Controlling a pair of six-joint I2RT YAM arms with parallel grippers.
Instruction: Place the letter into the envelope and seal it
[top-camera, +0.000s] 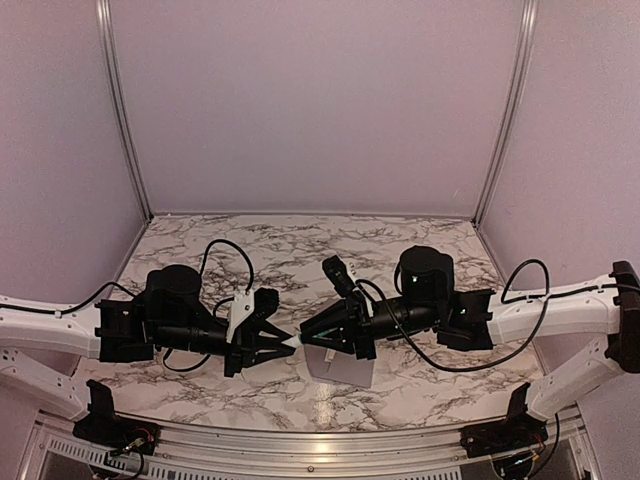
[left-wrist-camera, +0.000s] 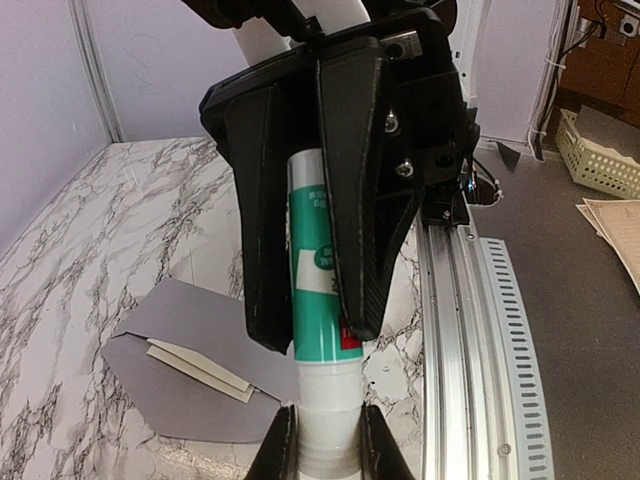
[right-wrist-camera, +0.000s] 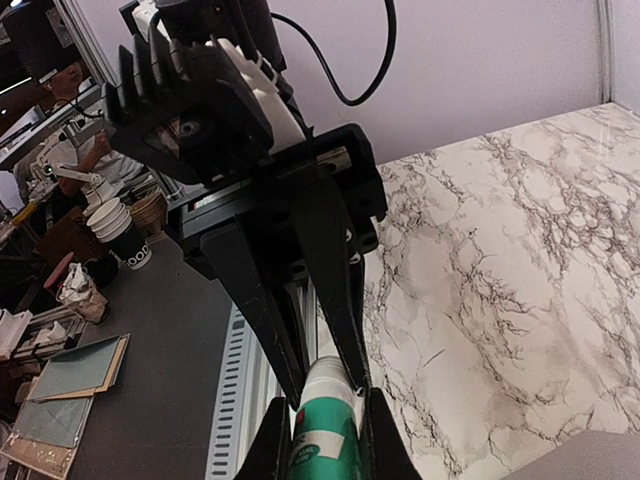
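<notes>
Above the marble table (top-camera: 300, 250), the overhead view shows both arms meeting tip to tip at the near middle. The left gripper (top-camera: 283, 344) and right gripper (top-camera: 306, 334) share a small tube (top-camera: 293, 342). A grey envelope (top-camera: 345, 372) lies flat just under the right gripper.

On the left wrist view, the left fingers pinch the tube's white cap, while the right fingers clamp its green-and-white body. Beside them the envelope rests with its pointed flap open, and a cream edge of the letter (left-wrist-camera: 205, 368) shows at its mouth.

On the right wrist view, the same double grip appears, and a grey envelope corner sits at the lower right.
</notes>
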